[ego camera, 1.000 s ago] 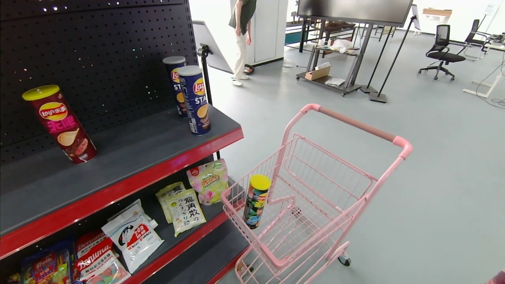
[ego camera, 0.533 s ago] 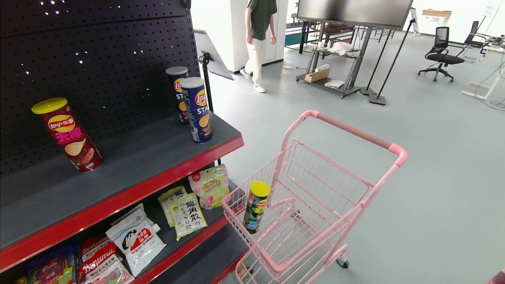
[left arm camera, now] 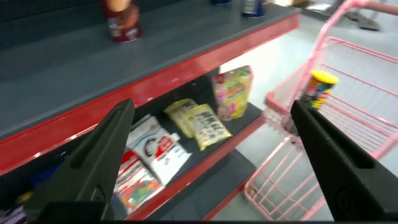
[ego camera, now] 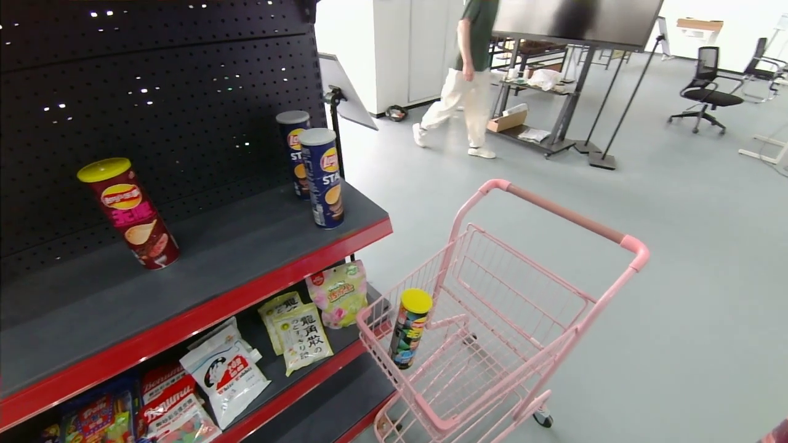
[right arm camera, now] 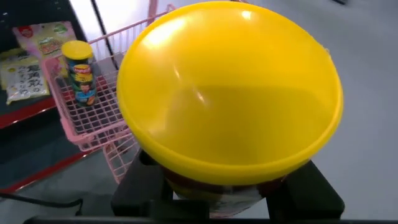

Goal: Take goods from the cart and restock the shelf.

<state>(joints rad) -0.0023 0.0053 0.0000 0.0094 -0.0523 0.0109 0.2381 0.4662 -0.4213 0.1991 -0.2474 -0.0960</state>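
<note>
Currently carry step: right gripper clamps yellow-lidded can, frame centre. Left gripper wide, empty. Next: stand can upright on shelf board, left; second can waits in cart.

I count five chip cans: one red can, two blue cans, one cart can, one held can; one pink cart.

Left pincer spread wide, its dark fingers framing the red-edged shelf. Snack bags lie on the lower tier; a dark red can stands on the upper. The pink cart is beside the shelf, with a yellow-lidded can upright inside.
</note>
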